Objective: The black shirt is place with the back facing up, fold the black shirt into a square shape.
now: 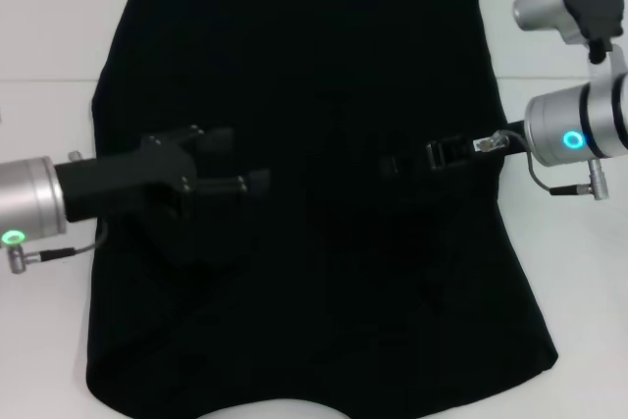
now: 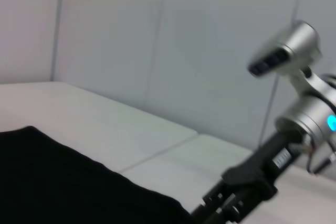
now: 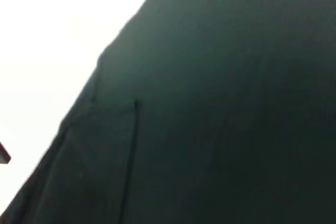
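The black shirt is spread flat over the white table, covering most of it, with its curved neckline at the edge nearest the robot. The left gripper is positioned over the shirt's left half, fingers spread apart, nothing held. The right gripper is reached in over the shirt's right half; its jaws are slightly open, but whether they are moving cannot be told. In the right wrist view only shirt fabric with a seam and table are seen.
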{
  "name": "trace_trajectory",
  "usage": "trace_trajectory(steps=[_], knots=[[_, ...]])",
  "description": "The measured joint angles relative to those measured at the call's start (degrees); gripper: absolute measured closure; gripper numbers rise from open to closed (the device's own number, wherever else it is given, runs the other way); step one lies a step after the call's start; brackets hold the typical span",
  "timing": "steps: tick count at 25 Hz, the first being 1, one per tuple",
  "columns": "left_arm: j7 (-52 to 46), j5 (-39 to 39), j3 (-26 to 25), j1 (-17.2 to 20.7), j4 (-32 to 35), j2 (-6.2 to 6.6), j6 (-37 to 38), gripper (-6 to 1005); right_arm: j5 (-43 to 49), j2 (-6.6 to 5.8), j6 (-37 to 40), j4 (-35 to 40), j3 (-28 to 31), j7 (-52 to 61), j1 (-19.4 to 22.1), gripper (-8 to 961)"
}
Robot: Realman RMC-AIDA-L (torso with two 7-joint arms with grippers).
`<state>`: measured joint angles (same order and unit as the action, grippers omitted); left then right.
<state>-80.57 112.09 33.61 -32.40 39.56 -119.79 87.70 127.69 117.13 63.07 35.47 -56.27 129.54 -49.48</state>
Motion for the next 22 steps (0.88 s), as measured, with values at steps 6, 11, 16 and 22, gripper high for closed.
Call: trace_trajectory(steps=[6, 11, 16, 22], knots=[[-8.1, 2.0, -2.2, 0.6, 2.9, 1.89, 7.3, 63, -9.2, 1.22, 0.6, -0.4, 1.4, -15.2, 4.1, 469], [-11.1, 9.6, -2.5, 3.4, 11.0, 1.63, 12.7, 64, -14.1, 2.3, 2.1, -0.6, 1.4, -22.8, 5.8, 130], [-8.0, 15.2, -2.6, 8.2, 20.0, -0.55, 11.2, 73, -14.7, 2.55, 0.7, -2.5, 1.4, -23.1, 4.8, 42], [-1.2, 19.0, -1.3, 10.4, 23.6, -2.41, 7.0, 83, -15.5, 2.5, -0.3, -2.9, 1.5, -22.6, 4.1, 48]])
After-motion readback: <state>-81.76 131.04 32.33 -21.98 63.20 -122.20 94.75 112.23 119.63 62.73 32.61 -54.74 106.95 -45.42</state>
